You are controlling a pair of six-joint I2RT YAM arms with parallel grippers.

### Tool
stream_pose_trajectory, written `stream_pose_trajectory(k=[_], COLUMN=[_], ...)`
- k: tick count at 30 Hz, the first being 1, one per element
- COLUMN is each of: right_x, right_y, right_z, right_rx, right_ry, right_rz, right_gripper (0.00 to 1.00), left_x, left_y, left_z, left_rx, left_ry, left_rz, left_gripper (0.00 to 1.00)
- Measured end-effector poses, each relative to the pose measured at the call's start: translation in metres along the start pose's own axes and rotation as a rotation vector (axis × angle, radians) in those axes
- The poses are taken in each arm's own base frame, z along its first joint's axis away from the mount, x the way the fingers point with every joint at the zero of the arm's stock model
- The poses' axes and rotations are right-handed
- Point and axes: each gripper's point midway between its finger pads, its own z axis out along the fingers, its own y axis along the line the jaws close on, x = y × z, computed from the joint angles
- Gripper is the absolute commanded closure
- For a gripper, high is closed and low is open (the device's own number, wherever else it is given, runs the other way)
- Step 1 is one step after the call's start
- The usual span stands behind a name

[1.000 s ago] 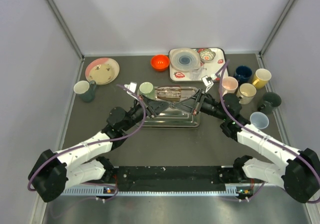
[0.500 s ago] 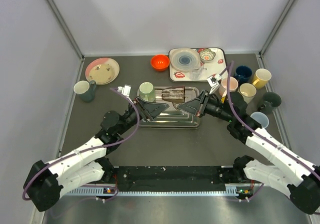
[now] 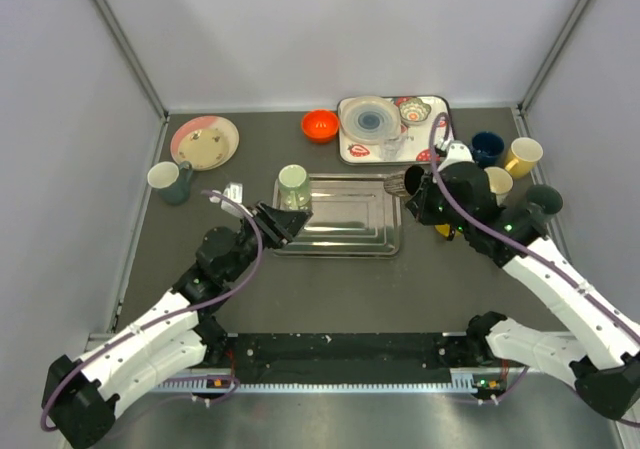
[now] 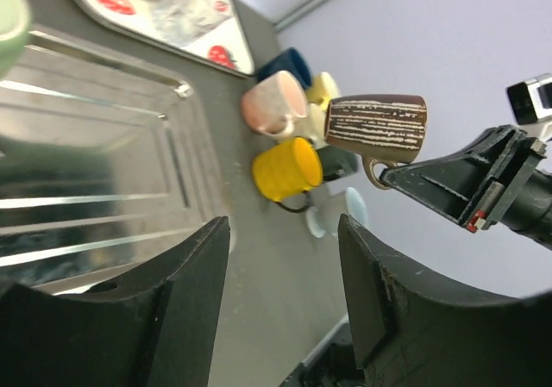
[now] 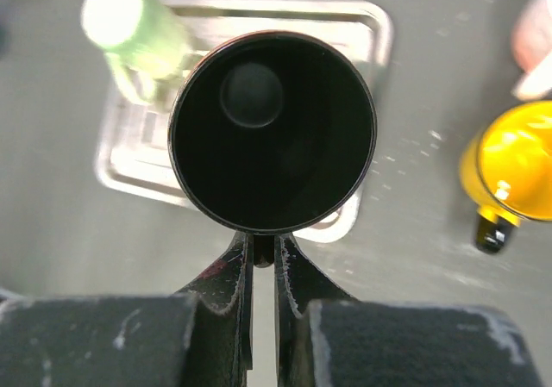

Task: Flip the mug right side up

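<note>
The mug is brown with thin white stripes and hangs in the air above the right end of the steel tray. My right gripper is shut on its handle. In the right wrist view the mug's dark open mouth faces the camera, and the right gripper pinches the handle just below the rim. The left wrist view shows the striped mug from the side, with the handle in the right gripper's fingers. My left gripper is open at the tray's left edge, with nothing between its fingers.
A green mug stands at the tray's far left corner. Several mugs cluster at the right, with a yellow one close to the held mug. A dish tray, an orange bowl, a plate and a teal mug lie behind.
My left gripper opened, let go and drew back left off the tray. My right gripper took the mug by its handle from my left gripper above the tray and swung it up to the right.
</note>
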Motion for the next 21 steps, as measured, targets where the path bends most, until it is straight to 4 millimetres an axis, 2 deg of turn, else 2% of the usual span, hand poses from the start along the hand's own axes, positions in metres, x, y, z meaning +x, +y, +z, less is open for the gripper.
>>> stream_pose_trajectory(k=[6, 10, 14, 21], right_x=[0.023, 0.025, 0.024, 0.021], right_y=[-0.047, -0.075, -0.102, -0.134], right_z=[0.035, 0.060, 0.076, 0.114], right_rx=[0.242, 0.358, 0.442, 0.530], right_ry=[0.143, 0.205, 0.245, 0.316], right_rz=[-0.069, -0.069, -0.050, -0.023], right_gripper=[1.00, 1.00, 1.00, 1.00], left_x=[0.009, 0.007, 0.004, 0.006], left_y=[0.038, 0.055, 0.069, 0.085], left_z=[-0.005, -0.007, -0.013, -0.020], left_rx=[-0.166, -0.282, -0.367, -0.439], left_ry=[0.030, 0.050, 0.054, 0.067], left_rz=[0.055, 0.102, 0.143, 0.179], left_gripper=[0.42, 0.43, 0.43, 0.43])
